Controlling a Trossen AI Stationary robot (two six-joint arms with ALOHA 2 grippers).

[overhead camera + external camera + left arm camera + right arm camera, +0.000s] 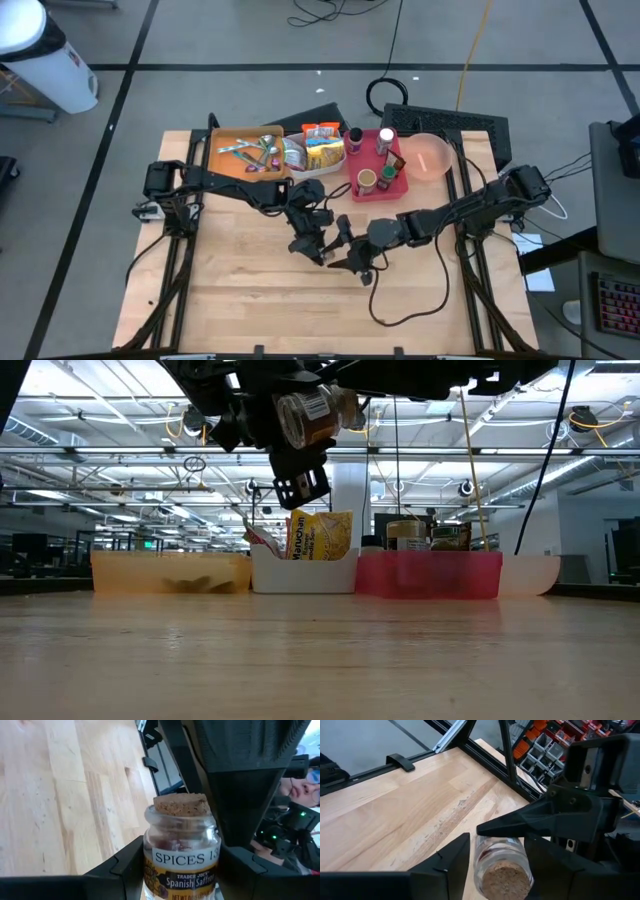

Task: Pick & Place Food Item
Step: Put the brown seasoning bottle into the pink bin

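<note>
A small glass jar of saffron [181, 855] with a cork stopper and a "Spices" label is held in the air over the middle of the table [250, 300]. It also shows high in the low view [308, 415]. My left gripper [181, 870] is shut on it. My right gripper [497, 852] meets it from the other side [345, 255]. Its fingers are open and stand on either side of the jar's cork end [502, 882]. A thin gap shows beside one finger. My left gripper pinches the jar's glass body [150, 865] between its two fingers, on the labelled part below the cork. The cork end points away from the wrist, toward my right gripper. The jar is lifted well clear of the table.
Along the far edge stand an orange tray [230, 165] with utensils, a white bin [310, 168] with food packets, a red bin [395, 185] with bottles and a cup, and a pink bowl [432, 155]. A person shows beyond the table in the left wrist view [300, 785].
</note>
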